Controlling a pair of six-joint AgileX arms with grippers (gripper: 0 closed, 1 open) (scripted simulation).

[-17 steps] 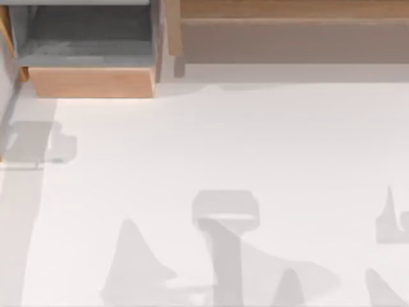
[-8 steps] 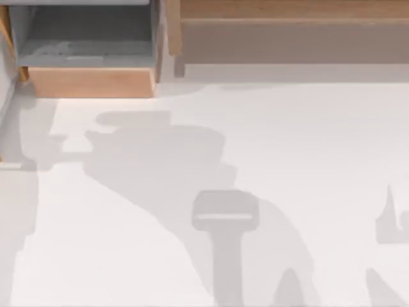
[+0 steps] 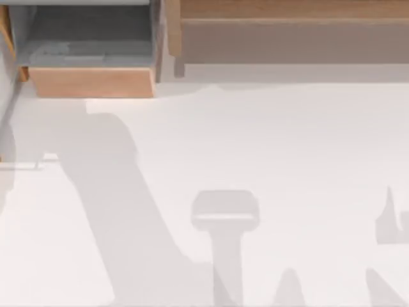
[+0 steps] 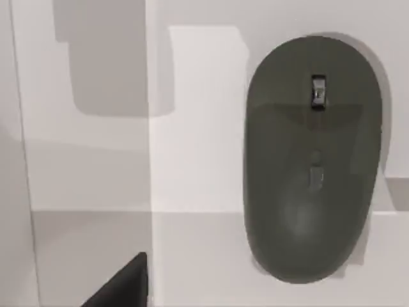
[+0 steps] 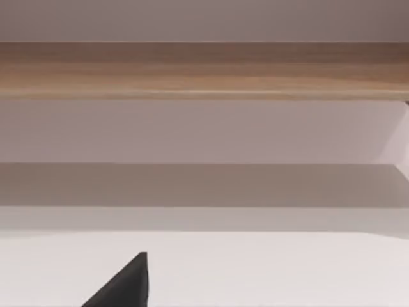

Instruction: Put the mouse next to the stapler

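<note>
Dark grey computer mouse (image 4: 311,160) lies flat on the white table (image 3: 307,147), directly beneath the left wrist camera, presumably framed for a top-down grasp. Wooden drawer box (image 3: 89,82) stands at the far left. Jaw state of either gripper: cannot tell.

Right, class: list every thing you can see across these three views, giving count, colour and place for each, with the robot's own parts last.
mouse: one, dark grey, flat on the white surface under the left wrist camera.
table: one, white, crossed by grey shadows in the top view.
open drawer: one, light wood front, grey inside, top view's upper left.
wooden shelf: one, light wood, top view's upper right.
end effector parts: one dark finger tip in the left wrist view, one in the right wrist view.
</note>
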